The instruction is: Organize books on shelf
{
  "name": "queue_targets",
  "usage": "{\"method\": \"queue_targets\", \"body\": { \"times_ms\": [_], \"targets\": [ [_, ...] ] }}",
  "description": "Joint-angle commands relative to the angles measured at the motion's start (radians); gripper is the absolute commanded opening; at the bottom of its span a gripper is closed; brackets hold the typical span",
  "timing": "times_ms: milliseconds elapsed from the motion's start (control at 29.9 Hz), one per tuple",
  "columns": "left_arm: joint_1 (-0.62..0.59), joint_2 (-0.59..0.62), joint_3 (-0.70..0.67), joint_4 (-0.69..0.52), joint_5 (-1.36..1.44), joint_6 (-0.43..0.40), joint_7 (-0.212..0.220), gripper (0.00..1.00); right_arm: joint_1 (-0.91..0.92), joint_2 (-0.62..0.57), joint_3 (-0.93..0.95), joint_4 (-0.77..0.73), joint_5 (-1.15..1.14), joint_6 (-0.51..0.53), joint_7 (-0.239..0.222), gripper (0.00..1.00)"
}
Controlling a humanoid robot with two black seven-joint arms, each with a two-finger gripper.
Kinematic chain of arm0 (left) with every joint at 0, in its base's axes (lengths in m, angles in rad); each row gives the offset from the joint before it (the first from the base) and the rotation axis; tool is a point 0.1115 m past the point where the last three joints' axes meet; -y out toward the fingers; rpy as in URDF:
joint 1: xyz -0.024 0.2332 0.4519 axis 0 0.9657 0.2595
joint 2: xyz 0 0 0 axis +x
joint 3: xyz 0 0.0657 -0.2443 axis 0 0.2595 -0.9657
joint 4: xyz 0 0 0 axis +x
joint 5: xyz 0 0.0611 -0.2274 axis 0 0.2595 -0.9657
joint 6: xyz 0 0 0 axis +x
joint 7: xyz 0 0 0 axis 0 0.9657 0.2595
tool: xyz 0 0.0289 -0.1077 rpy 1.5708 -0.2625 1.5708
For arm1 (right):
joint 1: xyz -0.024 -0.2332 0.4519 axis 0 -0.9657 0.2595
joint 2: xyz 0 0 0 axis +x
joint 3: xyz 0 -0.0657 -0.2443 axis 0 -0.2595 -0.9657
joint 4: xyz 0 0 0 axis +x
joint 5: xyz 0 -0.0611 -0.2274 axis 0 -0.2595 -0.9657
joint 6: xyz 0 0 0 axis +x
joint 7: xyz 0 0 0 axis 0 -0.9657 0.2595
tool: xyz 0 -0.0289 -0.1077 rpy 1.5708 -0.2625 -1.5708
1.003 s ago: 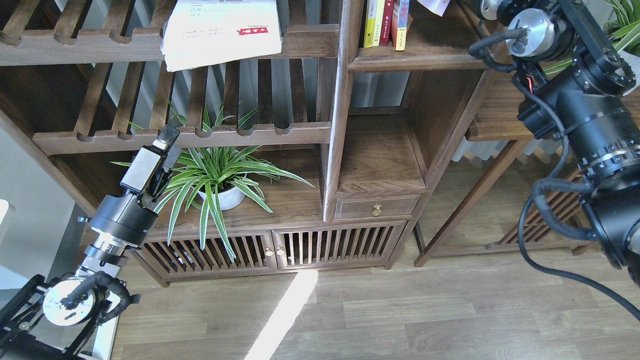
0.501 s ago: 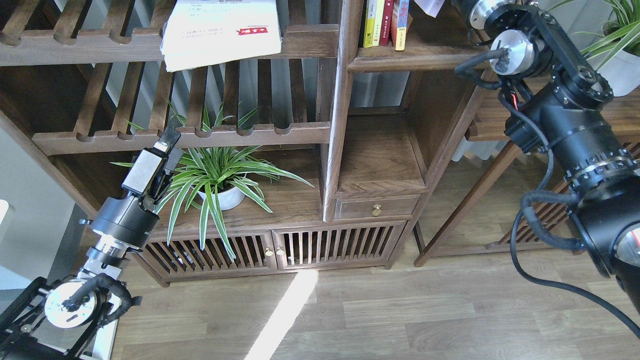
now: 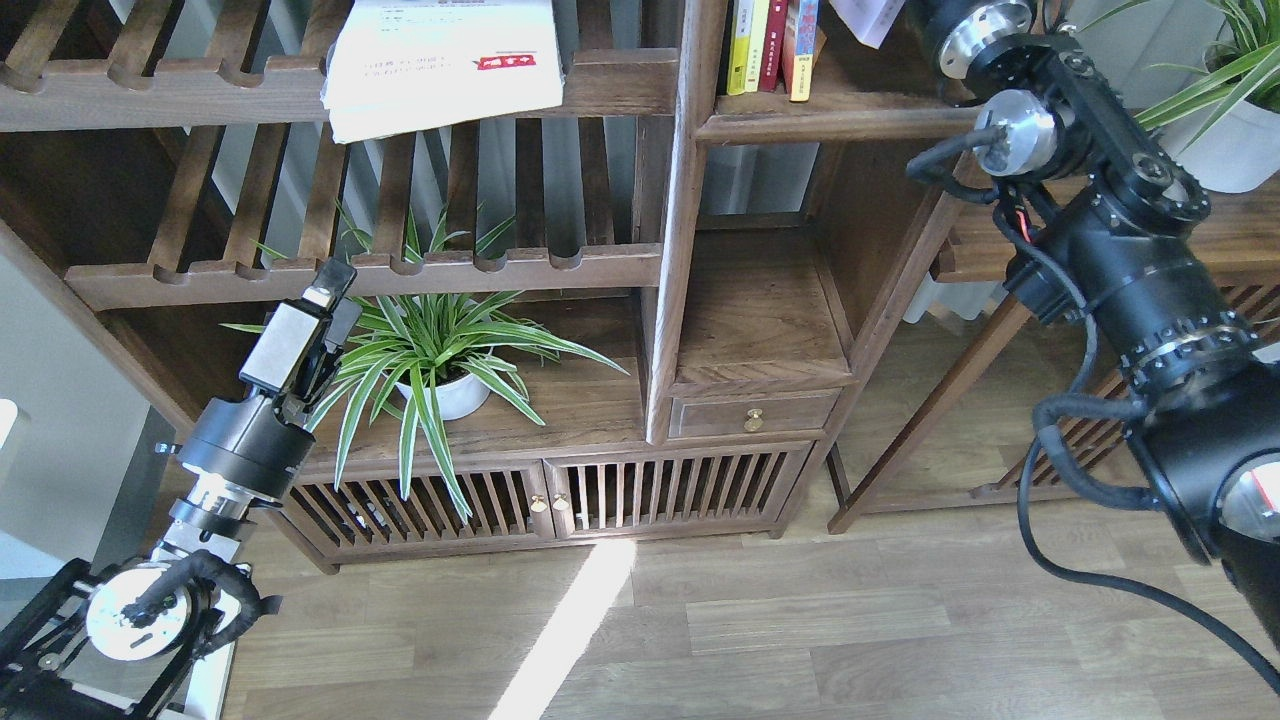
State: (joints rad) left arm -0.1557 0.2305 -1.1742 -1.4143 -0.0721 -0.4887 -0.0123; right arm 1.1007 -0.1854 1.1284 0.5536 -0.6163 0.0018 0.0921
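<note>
The right arm [image 3: 1110,250] reaches up toward the top of the view, and its far end goes out of the picture near the upper edge, so its gripper is not visible and I cannot tell if it is wide, narrow or holding something. Just to the left of where this arm ends, a pale book [image 3: 868,18] shows only its lower corner, tilted, above the shelf [image 3: 830,125]; if the arm touches it is hidden. Further left from the arm, four thin books stand upright on the same shelf: a yellow one [image 3: 745,50], a pale yellow one, a dark red one [image 3: 773,45] and a blue-and-orange one [image 3: 802,50], with their long axis vertical. The left gripper [image 3: 325,300] is low, in front of the potted plant [image 3: 430,360], but whether its fingers are wide or narrow I cannot tell for sure. Up and to the right from it, the large white book [image 3: 440,65] lies flat on the slatted rack [image 3: 300,95], well apart. I judge the right arm is the nearer one for the standing books, the left for the white one.
</note>
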Motion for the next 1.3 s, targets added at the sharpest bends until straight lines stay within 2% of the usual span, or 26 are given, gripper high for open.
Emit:
{"method": "queue_targets", "body": {
  "times_ms": [0, 301, 735, 1137, 1270],
  "targets": [
    [0.001, 0.001, -0.001, -0.003, -0.002, 0.0, 0.0, 0.99, -0.007, 0.012, -0.007, -0.014, -0.002, 0.001, 0.003, 0.06],
    [0.002, 0.0, -0.001, -0.009, 0.0, 0.0, 0.002, 0.99, -0.007, 0.02, -0.01, -0.073, -0.002, 0.006, 0.032, 0.06],
    [0.004, 0.0, -0.001, -0.018, 0.005, 0.0, 0.002, 0.99, 0.001, 0.038, 0.001, -0.109, -0.002, 0.006, 0.046, 0.08],
    [0.019, 0.001, -0.005, -0.021, 0.006, 0.0, 0.002, 0.99, 0.004, 0.089, -0.012, -0.11, 0.0, 0.001, 0.034, 0.29],
    [0.027, 0.0, -0.005, -0.021, 0.008, 0.0, 0.003, 0.99, 0.013, 0.093, -0.013, -0.109, 0.0, 0.001, 0.026, 0.32]
  ]
}}
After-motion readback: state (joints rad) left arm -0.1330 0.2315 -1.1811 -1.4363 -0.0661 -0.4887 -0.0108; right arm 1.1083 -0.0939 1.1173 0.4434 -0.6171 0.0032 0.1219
